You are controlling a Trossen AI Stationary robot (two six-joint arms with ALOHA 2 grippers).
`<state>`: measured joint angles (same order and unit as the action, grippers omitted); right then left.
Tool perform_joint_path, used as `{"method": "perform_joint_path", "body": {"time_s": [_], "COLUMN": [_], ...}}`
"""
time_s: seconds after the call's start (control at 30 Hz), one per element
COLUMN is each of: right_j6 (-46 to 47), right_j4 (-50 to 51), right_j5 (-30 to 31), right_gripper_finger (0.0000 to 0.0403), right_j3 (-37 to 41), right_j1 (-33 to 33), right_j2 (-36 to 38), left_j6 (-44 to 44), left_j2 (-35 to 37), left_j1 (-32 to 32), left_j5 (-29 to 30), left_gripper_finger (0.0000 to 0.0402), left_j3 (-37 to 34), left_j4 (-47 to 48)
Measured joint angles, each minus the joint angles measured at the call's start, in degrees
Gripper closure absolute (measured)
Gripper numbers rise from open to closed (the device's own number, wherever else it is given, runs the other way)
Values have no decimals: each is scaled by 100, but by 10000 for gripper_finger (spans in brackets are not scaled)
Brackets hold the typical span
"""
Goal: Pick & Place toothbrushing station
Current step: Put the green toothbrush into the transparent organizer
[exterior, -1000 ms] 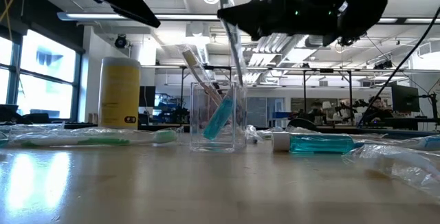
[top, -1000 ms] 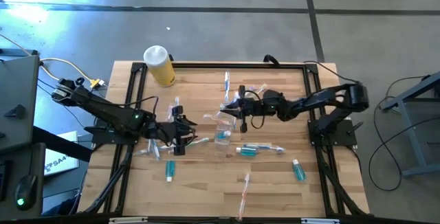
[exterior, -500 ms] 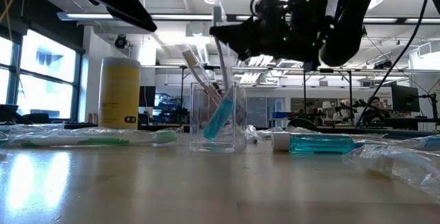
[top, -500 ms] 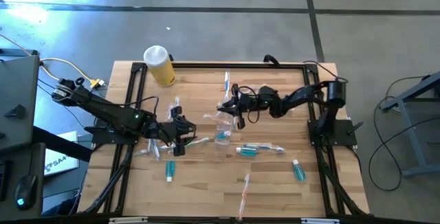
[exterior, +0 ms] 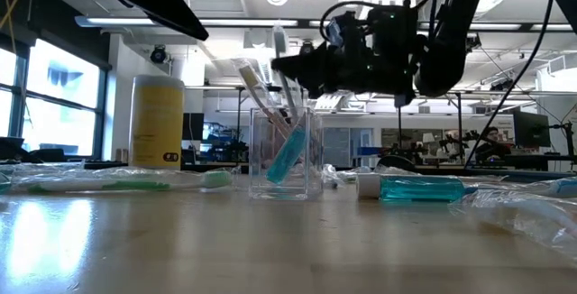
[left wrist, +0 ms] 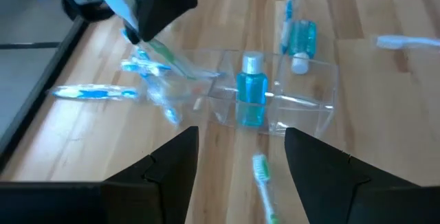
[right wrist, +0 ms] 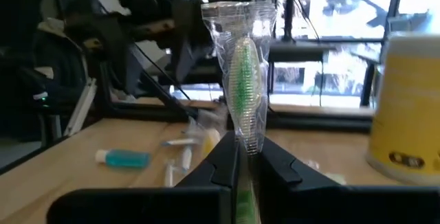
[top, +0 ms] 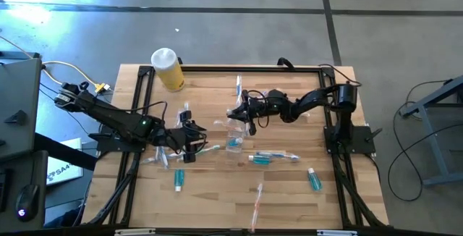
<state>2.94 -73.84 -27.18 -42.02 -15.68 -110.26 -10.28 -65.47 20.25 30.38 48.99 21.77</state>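
Right gripper (top: 247,113) lowered; wrapped toothbrush (right wrist: 244,83) pinched, over cup (exterior: 287,154).

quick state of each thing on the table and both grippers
clear cup: upright, teal tube and brushes inside
wrapped toothbrush: held upright above cup
right gripper: shut on wrapped toothbrush
left gripper: open, empty, beside cup
yellow bottle: upright
teal tube: lying flat

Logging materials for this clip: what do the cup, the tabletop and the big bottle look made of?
The cup looks like clear rigid plastic: its contents show through glossy walls. The tabletop looks like pale wood, with plank seams and grain visible. The yellow bottle is opaque and matte, probably plastic.
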Motion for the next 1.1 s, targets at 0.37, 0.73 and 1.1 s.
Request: {"method": "perform_joint_path", "body": {"time_s": [0.37,0.73,1.1], "right_j6": [-66,-470,-472], "right_j4": [572,1011,1145], "right_j5": [-145,-135,-97], "right_gripper_finger": [379,369,234], "right_j3": [-2,-4,3], "right_j1": [-6,33,31], "right_j2": [4,9,221], "left_j6": [45,-71,-62], "left_j2": [-2,-4,-4], "left_j1": [0,0,0], "left_j5": [610,609,466], "left_gripper_finger": [192,192,192], "left_j3": [0,0,0], "left_j4": [-113,-235,-190]}}
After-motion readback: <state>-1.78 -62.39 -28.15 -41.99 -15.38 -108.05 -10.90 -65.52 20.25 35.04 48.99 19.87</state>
